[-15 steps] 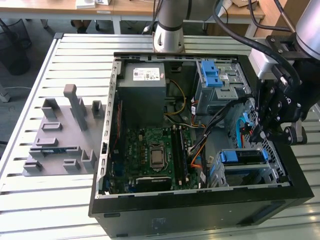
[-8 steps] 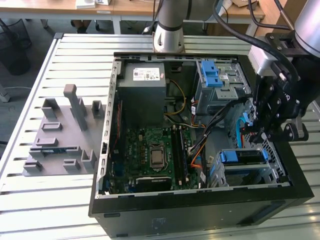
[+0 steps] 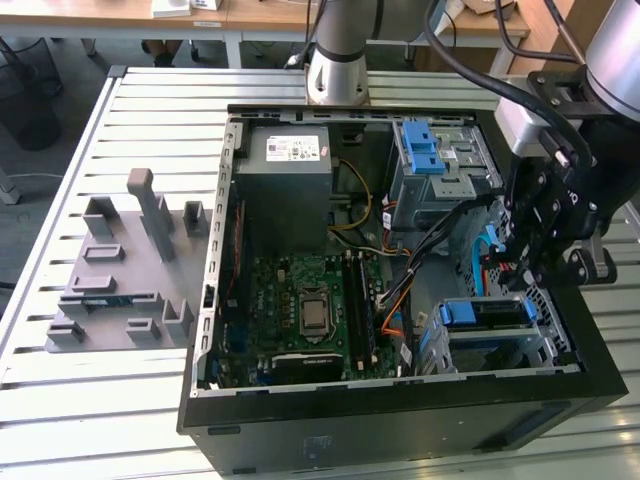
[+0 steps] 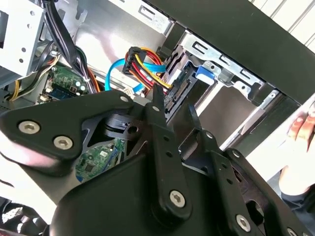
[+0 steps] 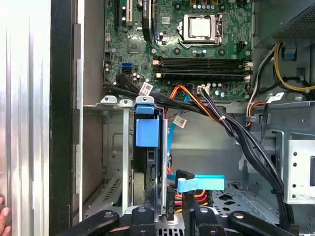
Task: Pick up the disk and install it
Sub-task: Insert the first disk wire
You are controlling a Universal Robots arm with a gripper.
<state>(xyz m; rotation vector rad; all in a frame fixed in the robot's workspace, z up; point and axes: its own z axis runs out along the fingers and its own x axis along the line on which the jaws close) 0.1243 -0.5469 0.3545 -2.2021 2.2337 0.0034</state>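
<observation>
The disk sits on edge in the drive cage at the case's near corner on the exterior view's right, with its blue carrier frame showing. In the first wrist view the disk stands in a cage slot under a blue tab. My gripper hangs just above that cage. In the second wrist view its black fingers are spread, the gripper open with nothing held, close over the disk's edge. A plug with red, yellow and black wires lies against it.
The open computer case lies on a slatted metal table. Inside are the motherboard, a grey power-supply box, an upper blue-latched bay and cable bundles. A grey fixture lies beside it. A person's hand is by the case.
</observation>
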